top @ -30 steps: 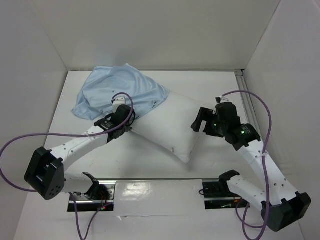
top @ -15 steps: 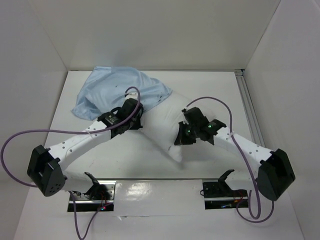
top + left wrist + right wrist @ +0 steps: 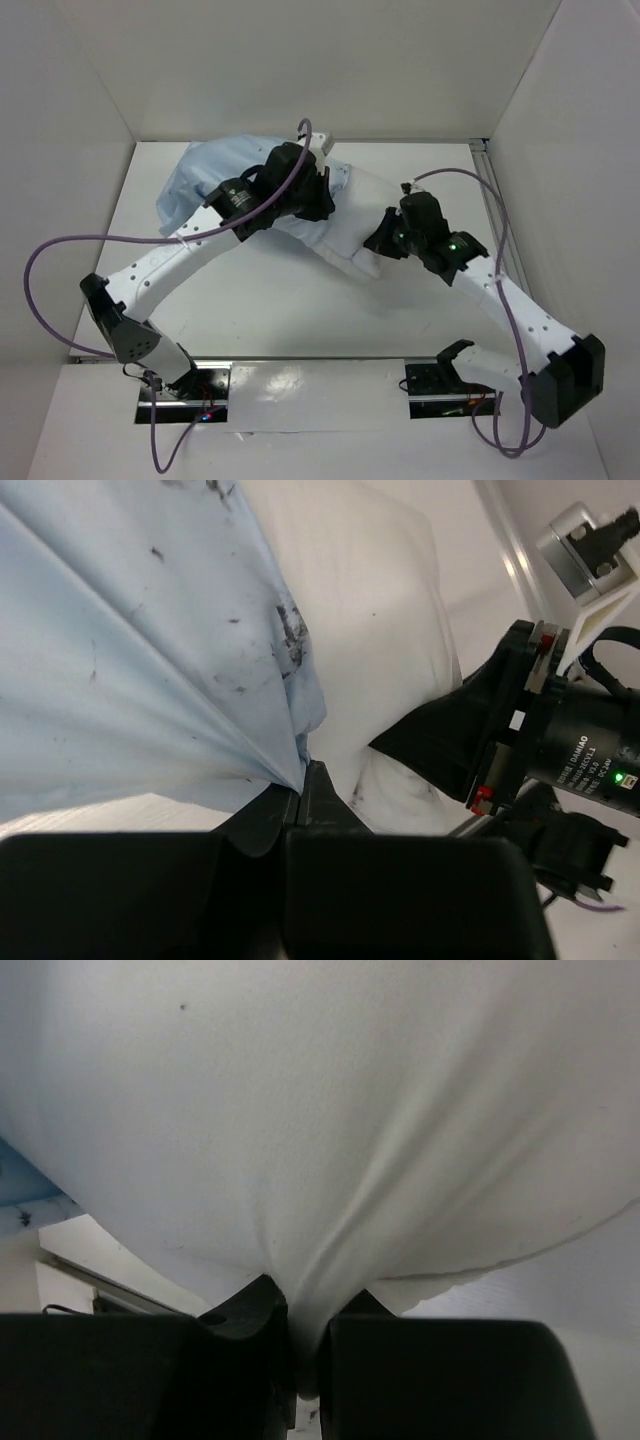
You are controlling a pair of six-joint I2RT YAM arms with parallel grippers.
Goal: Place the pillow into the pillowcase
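The light blue pillowcase [image 3: 195, 180] lies at the far left, its mouth drawn over the far end of the white pillow [image 3: 350, 215]. My left gripper [image 3: 322, 192] is shut on the pillowcase's edge; the left wrist view shows the blue cloth [image 3: 130, 660] pinched at the jaw tips [image 3: 302, 780], with the pillow [image 3: 370, 600] just beyond. My right gripper [image 3: 378, 244] is shut on the pillow's near end, and a fold of white fabric [image 3: 320, 1110] runs down between its fingers [image 3: 305, 1330]. A sliver of the pillowcase [image 3: 20, 1185] shows at the left of that view.
White walls close in the table on the left, back and right. A metal rail [image 3: 490, 185] runs along the far right edge. Two mounting plates [image 3: 440, 385] sit at the near edge. Purple cables [image 3: 60, 270] loop beside both arms.
The right gripper closed on the pillow's near end and shifted it a little farther away. The left arm swung far and right, dragging the pillowcase edge over the pillow.
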